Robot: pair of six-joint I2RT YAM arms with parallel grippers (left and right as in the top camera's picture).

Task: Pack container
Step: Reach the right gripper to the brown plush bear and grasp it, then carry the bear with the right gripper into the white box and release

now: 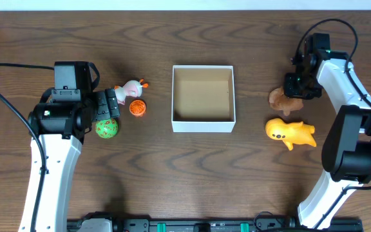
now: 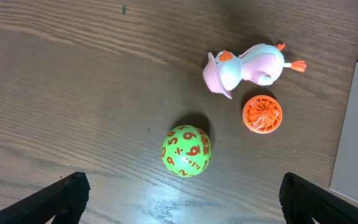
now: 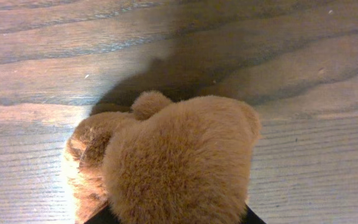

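the wooden table (image 1: 172, 180) carries the container (image 1: 203, 124), a duck toy (image 1: 131, 89), green ball (image 1: 107, 128), orange ball (image 1: 138, 108), brown plush (image 1: 281, 100) and yellow toy (image 1: 290, 133).

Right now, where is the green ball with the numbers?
In the overhead view the green ball lies on the left side, beside the left claw, near the orange ball and left of the container.
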